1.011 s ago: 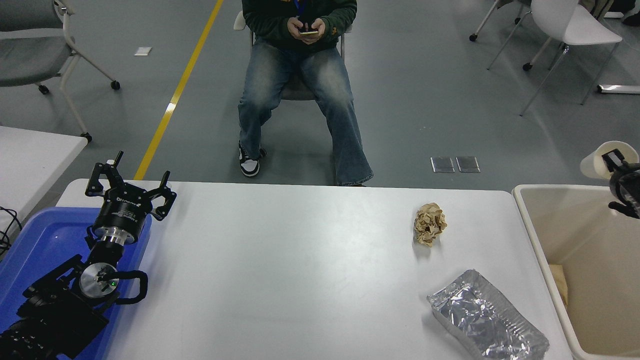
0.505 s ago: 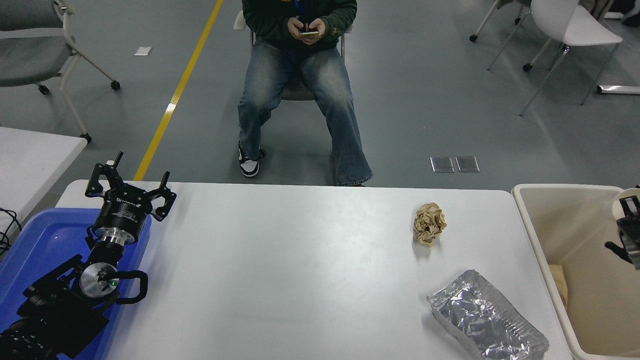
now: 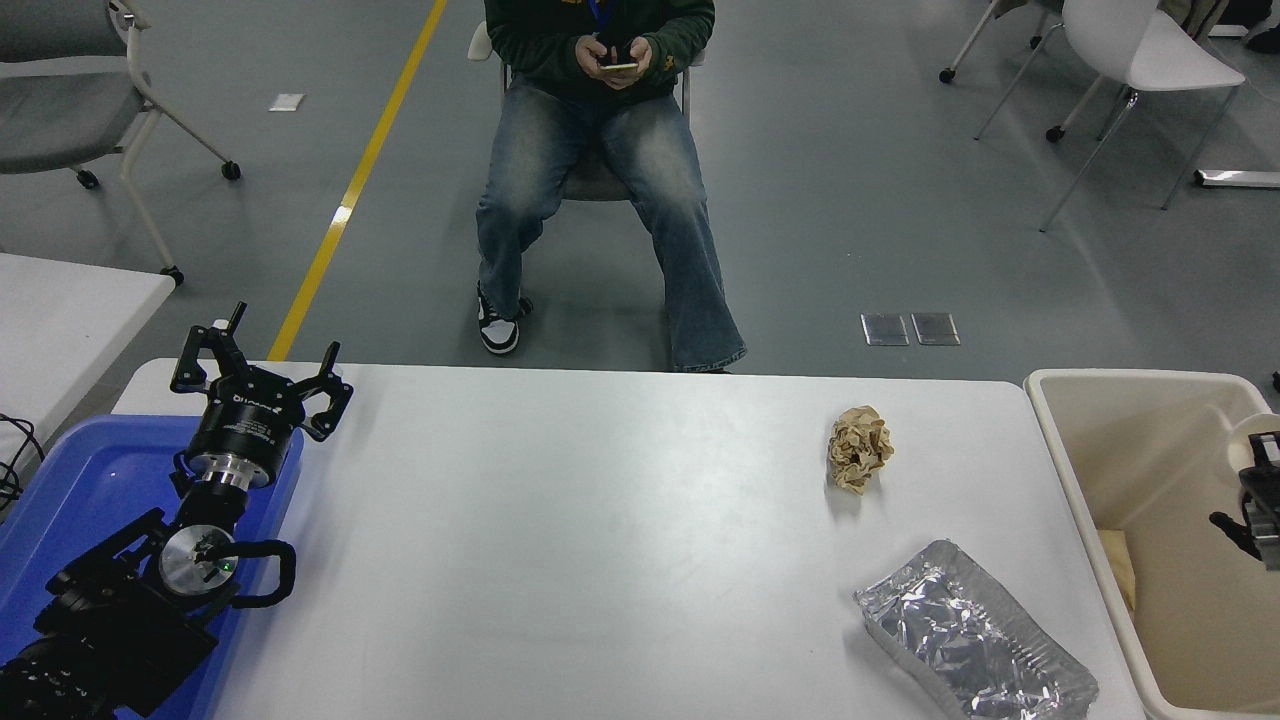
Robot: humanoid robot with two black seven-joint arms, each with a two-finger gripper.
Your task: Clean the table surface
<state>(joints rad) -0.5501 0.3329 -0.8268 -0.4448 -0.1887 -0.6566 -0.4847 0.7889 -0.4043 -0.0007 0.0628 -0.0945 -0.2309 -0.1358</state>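
The white-grey table surface [image 3: 600, 520] holds a crumpled brown paper ball [image 3: 859, 447] at the right and a crushed foil tray [image 3: 975, 635] at the front right. My right gripper [image 3: 1252, 485] shows only partly at the right edge, low inside the beige bin [image 3: 1130, 440]. It is shut on a white paper cup [image 3: 1245, 430], of which only a part shows. My left gripper [image 3: 258, 385] is open and empty, parked at the lower left over the blue tray [image 3: 90, 470].
A brown scrap [image 3: 1120, 565] lies inside the bin. A person [image 3: 590, 150] sits on a chair beyond the table's far edge, holding a phone. A smaller white table [image 3: 60, 320] stands at the left. Chairs stand at the far left and far right.
My right gripper has moved down and to the right with the paper cup, from above the bin's far rim to lower inside the bin. The left arm has not moved.
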